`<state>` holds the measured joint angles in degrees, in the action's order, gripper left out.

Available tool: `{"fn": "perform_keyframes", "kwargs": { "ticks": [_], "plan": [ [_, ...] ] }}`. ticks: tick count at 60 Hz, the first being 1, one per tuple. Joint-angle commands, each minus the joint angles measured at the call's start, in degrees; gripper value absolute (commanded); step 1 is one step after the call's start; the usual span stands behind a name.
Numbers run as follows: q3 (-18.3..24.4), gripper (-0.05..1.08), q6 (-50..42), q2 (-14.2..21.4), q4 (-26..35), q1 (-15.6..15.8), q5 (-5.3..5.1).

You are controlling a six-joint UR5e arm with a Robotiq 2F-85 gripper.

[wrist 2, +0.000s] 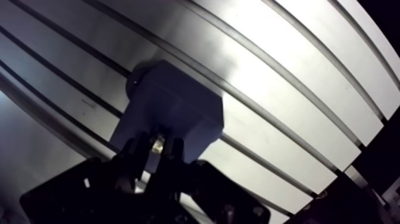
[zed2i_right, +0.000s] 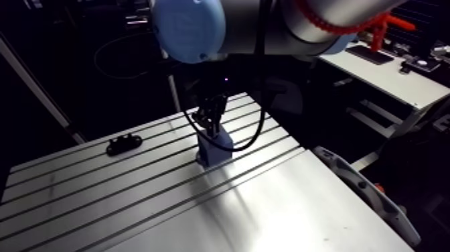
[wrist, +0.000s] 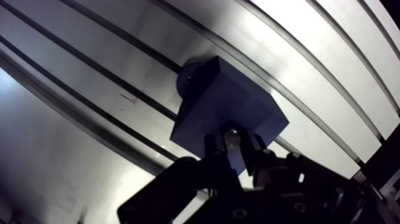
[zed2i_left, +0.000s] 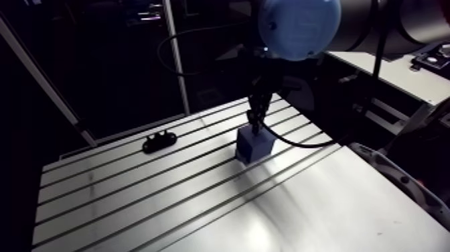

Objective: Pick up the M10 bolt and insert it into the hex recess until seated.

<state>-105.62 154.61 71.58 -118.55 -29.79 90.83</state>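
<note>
A blue-grey block [wrist: 220, 101] stands on the slotted aluminium table [zed2i_left: 134, 201], a little beyond its middle. My gripper [wrist: 233, 148] hangs directly over the block's top face, its fingertips [wrist: 212, 146] almost touching it. The fingers are shut on a small shiny metal piece, the M10 bolt [wrist: 233, 137], which points down at the block. A dark round part [wrist: 189, 76] shows at the block's far edge, ahead of the fingers. The hex recess is hidden under the gripper. In the arm view the gripper [zed2i_left: 254, 120] comes straight down onto the block [zed2i_left: 253, 144].
A small black bracket-like part [zed2i_left: 159, 141] lies on the table to the left of the block, near the far edge. A grey curved guard [zed2i_left: 402, 177] runs along the table's right side. Smooth plate [zed2i_left: 321, 214] fills the near right.
</note>
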Motion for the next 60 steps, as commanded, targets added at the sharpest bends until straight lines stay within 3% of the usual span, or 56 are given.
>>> {"fn": "perform_keyframes", "kwargs": {
  "ticks": [1, 20, 40, 52, 56, 57, 58, 59, 60],
  "plan": [
    [-0.23, 0.33, 1.11, 0.09, -0.31, -0.02, 0.08],
    [-0.68, 0.02, 0.42, 1.10, -2.32, -0.37, -0.17],
    [-0.42, 0.02, -5.24, 3.12, -2.19, -0.29, -0.17],
    [0.59, 0.02, -17.62, 4.29, 0.84, -0.12, 0.84],
    [1.88, 0.14, -23.57, 4.40, 3.38, -0.19, 1.16],
    [2.32, 0.25, -25.69, 4.40, 4.34, -0.19, 1.08],
    [2.32, 0.25, -25.69, 4.40, 4.34, -0.19, 1.08],
    [2.76, 0.43, -27.87, 4.25, 4.93, -0.12, 1.06],
    [2.76, 0.43, -27.87, 4.25, 4.93, -0.12, 1.06]
  ]
}}
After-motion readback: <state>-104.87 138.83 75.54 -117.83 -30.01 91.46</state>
